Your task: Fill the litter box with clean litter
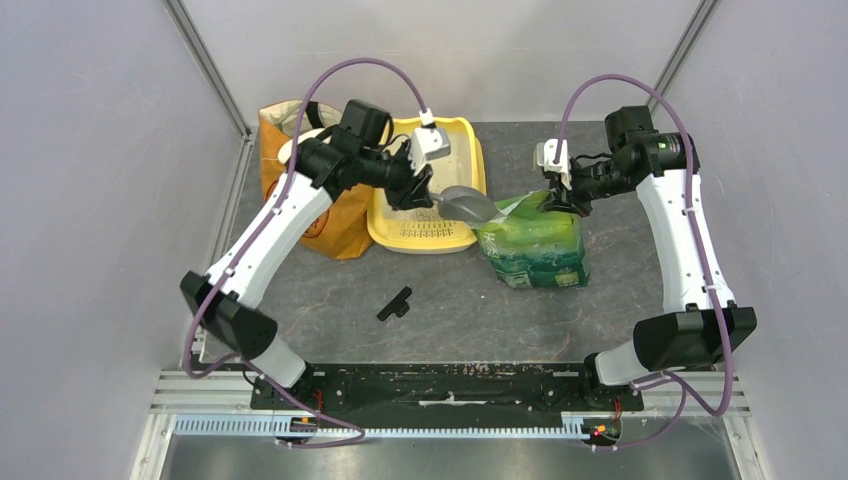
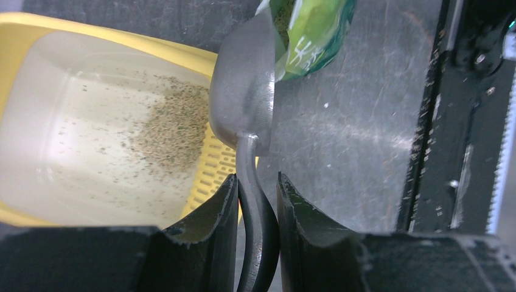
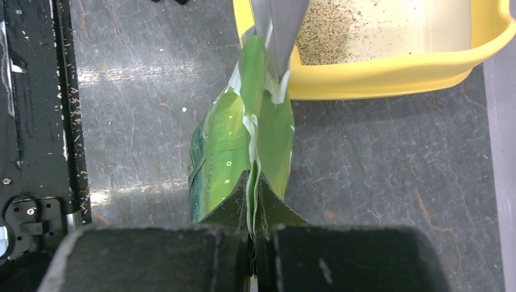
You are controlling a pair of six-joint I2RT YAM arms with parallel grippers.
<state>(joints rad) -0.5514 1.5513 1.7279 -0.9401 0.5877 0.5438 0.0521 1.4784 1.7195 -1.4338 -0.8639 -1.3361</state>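
The yellow litter box point(image 1: 470, 150) lies at the back of the table, also in the left wrist view point(image 2: 24, 36) and the right wrist view point(image 3: 377, 76). A thin heap of grey-brown litter point(image 2: 173, 125) lies in its pale basin near the slotted strip point(image 2: 216, 167). My left gripper point(image 1: 418, 190) is shut on the handle of a grey scoop point(image 2: 243, 91), whose bowl point(image 1: 470, 205) tips into the mouth of the green foil bag point(image 1: 535, 245). My right gripper point(image 1: 562, 197) is shut on the bag's top edge point(image 3: 255, 128) and holds it up.
An orange paper bag point(image 1: 340, 225) stands left of the litter box under my left arm. A small black clip point(image 1: 395, 303) lies on the grey table in front. White walls enclose the back and sides. The black base rail point(image 1: 450, 385) runs along the near edge.
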